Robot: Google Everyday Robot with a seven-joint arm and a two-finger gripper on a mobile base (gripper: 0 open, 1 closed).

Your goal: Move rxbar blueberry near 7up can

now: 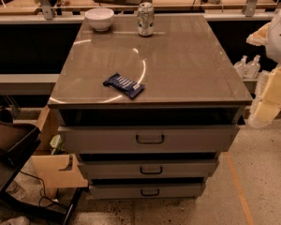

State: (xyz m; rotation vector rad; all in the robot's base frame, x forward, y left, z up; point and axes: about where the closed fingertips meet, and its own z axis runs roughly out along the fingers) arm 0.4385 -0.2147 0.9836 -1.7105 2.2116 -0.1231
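Note:
The rxbar blueberry [124, 85], a flat dark-blue wrapper with white lettering, lies at an angle on the grey cabinet top [187, 69], near the front left. The 7up can [145, 18] stands upright at the back middle of the top, well apart from the bar. My gripper [268, 100] shows as cream-coloured parts at the right edge of the view, off the cabinet's right side and level with its front edge. It is far from both the bar and the can, and nothing shows in it.
A white round bowl [99, 18] stands at the back left, beside the can. The cabinet has three drawers with handles [150, 138] below the top. A railing and shelf run behind it. A dark chair [9, 139] and a cardboard box [56, 170] stand at the lower left.

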